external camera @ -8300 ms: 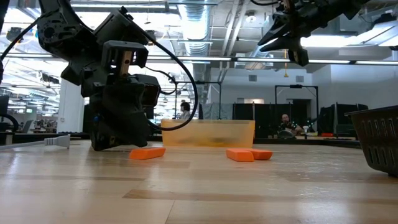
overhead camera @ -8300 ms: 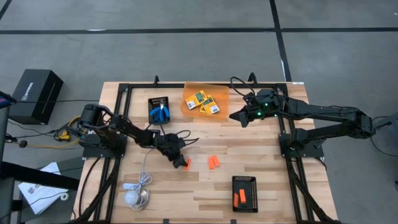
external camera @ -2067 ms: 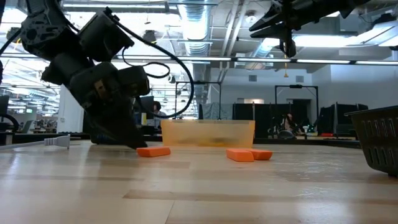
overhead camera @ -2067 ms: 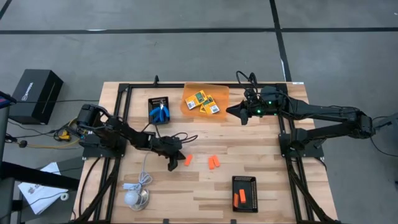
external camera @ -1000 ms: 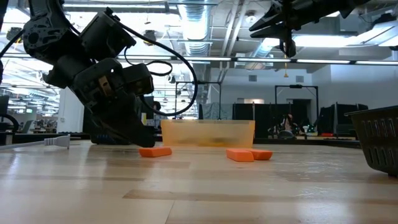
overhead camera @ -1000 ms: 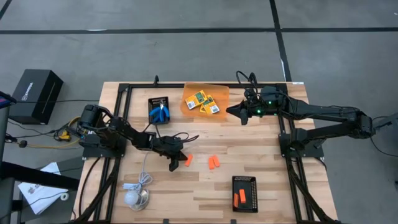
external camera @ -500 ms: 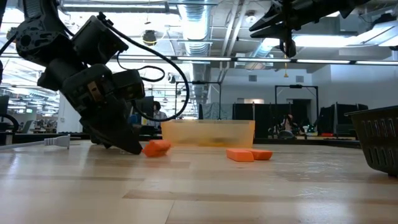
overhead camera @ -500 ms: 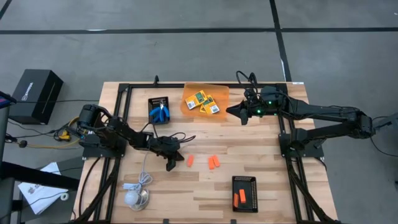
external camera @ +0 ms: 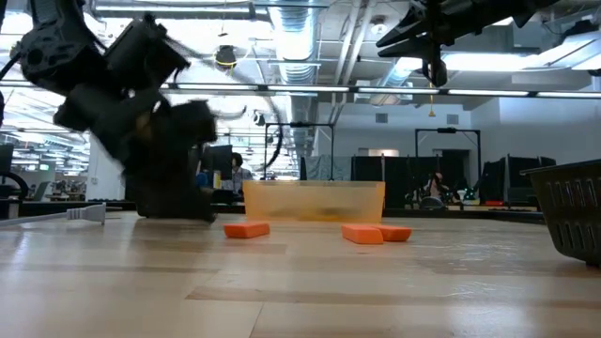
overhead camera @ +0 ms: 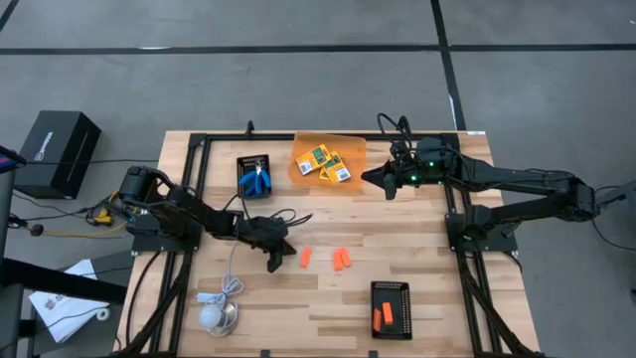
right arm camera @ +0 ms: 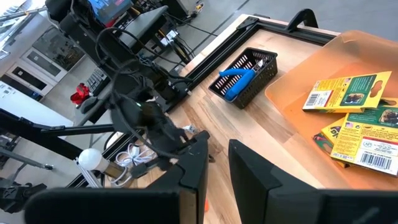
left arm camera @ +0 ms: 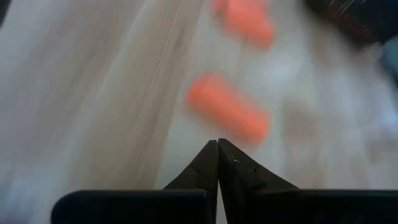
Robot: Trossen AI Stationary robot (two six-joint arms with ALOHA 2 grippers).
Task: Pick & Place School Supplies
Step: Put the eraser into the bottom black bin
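The left pincer (overhead camera: 275,261) sits low on the tabletop (overhead camera: 268,308), at about 9 o'clock from the middle, with its tips pressed shut on nothing. One orange stick (overhead camera: 305,259) lies just beside it at 3 o'clock, and two more sticks (overhead camera: 341,261) lie a little farther that way. The blue scissors (overhead camera: 257,180) lie in a black basket (overhead camera: 252,164) at 11 o'clock. The crayon boxes (overhead camera: 326,164) rest in an orange tray (overhead camera: 303,146) at 12 o'clock. The right pincer (overhead camera: 370,180), a little open and holding nothing, hangs in the air at 1 o'clock.
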